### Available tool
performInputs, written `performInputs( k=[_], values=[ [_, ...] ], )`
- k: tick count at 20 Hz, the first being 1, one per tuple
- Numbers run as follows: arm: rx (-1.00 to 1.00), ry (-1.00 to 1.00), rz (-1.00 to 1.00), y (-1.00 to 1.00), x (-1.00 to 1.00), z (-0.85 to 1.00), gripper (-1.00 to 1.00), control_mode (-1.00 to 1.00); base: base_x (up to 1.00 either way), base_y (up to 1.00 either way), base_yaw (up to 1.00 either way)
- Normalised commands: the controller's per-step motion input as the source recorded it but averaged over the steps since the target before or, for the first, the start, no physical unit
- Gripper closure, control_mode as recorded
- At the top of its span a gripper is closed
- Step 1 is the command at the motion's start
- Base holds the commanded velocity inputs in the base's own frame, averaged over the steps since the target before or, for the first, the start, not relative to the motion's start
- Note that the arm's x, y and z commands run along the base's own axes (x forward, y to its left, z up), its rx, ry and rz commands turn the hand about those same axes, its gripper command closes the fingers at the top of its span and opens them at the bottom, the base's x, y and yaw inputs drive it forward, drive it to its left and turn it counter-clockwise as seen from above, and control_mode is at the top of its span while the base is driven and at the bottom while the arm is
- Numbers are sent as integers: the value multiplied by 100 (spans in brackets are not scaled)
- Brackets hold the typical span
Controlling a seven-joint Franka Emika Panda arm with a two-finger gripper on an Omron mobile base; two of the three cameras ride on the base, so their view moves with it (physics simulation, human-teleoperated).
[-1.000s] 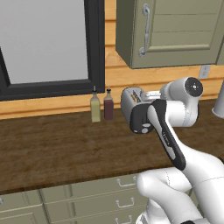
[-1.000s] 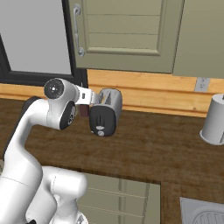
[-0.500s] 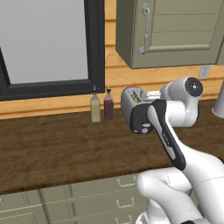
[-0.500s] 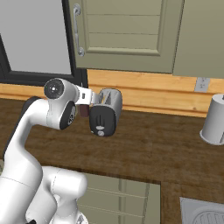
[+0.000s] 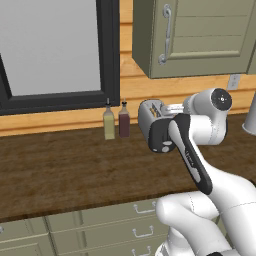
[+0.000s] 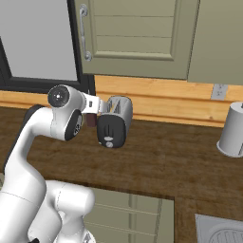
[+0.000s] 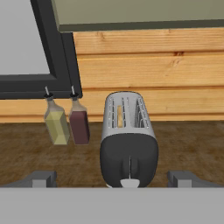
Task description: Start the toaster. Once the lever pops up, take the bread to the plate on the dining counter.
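The toaster (image 7: 128,144) stands on the wooden kitchen counter against the wall, its dark end panel with the round grey knob (image 7: 128,182) facing me. A tan edge of the bread (image 7: 120,116) shows in its left slot. My gripper (image 7: 113,179) is open, level with the panel's bottom; one fingertip (image 7: 41,178) sits far to each side of the toaster, touching nothing. From the base cameras the toaster (image 5: 154,125) (image 6: 114,122) sits just in front of my hand. The plate and the dining counter are out of view.
Two small bottles, one yellowish (image 7: 56,126) and one dark red (image 7: 79,126), stand left of the toaster under a dark window frame (image 5: 107,55). A cabinet (image 6: 137,38) hangs overhead. A grey canister (image 6: 232,130) and a sink corner (image 6: 223,231) lie to the right.
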Motion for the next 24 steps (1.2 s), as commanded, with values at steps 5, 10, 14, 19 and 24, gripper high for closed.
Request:
performInputs(
  k=[5,10,14,19,24],
  values=[
    [0,0,0,0,0,0,-100,-100,0,0,0],
    [0,0,0,0,0,0,-100,-100,0,0,0],
    [0,0,0,0,0,0,-100,-100,0,0,0],
    [0,0,0,0,0,0,-100,-100,0,0,0],
    [0,0,0,0,0,0,-100,-100,0,0,0]
  ],
)
